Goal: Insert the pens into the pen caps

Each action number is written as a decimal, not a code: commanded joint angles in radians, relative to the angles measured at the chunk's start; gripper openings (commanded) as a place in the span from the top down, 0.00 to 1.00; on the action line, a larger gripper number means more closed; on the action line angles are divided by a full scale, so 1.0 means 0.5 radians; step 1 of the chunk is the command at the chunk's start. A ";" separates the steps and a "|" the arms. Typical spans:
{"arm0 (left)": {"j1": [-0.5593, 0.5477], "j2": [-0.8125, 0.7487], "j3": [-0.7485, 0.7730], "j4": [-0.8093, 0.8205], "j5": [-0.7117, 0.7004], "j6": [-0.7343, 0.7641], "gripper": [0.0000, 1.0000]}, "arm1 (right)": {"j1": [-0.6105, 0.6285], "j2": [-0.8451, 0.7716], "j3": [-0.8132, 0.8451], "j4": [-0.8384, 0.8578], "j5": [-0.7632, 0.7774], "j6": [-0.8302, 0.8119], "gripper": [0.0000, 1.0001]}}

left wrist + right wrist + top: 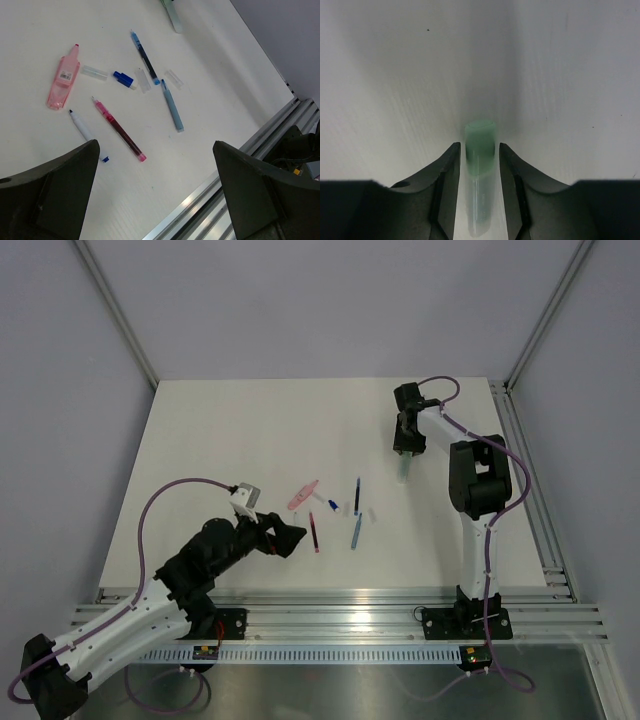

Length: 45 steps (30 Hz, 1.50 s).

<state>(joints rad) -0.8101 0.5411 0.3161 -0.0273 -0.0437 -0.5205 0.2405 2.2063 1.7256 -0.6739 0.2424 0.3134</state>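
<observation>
the right gripper [480, 150] is hanging point-down over the far right part of the table [220, 430]. a mint green pen-like thing is lying flat on the table between its fingers [449, 167]. a thin sliver of gap is showing on each side of it, so the jaws are sitting partly apart and not pinching it.

the left gripper [156, 155] is hovering low near the front left with its jaws spread wide, and it is holding nothing. the pens are lying loose on the table in front of it. a red pen [119, 130] is lying closest, with a white pen with a blue tip [87, 134] just beside it on the left. a light blue pen [172, 105] is lying to the right of the red one, apart from it. a dark blue pen [145, 56] is lying just beyond that. a pale pink dispenser [62, 82] is lying flat beyond the white pen. a small dark blue cap [124, 80] and three little clear tubes [94, 72] are lying scattered among the pens, none of them on a pen.
</observation>
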 commanded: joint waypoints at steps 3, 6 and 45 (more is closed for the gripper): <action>-0.006 0.034 0.067 -0.025 -0.170 -0.011 0.01 | 0.016 -0.142 -0.021 0.065 -0.144 0.021 0.53; -0.006 0.105 0.119 -0.050 -0.244 -0.054 0.03 | 0.016 -0.240 -0.082 0.136 -0.227 0.030 0.53; 0.049 0.265 0.150 -0.286 -0.388 -0.189 0.45 | 1.277 -1.081 -1.194 0.811 -0.264 0.156 0.66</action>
<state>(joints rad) -0.7822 0.7456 0.4191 -0.2077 -0.2249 -0.6281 0.8417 1.6161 1.0592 -0.2180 0.0219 0.4084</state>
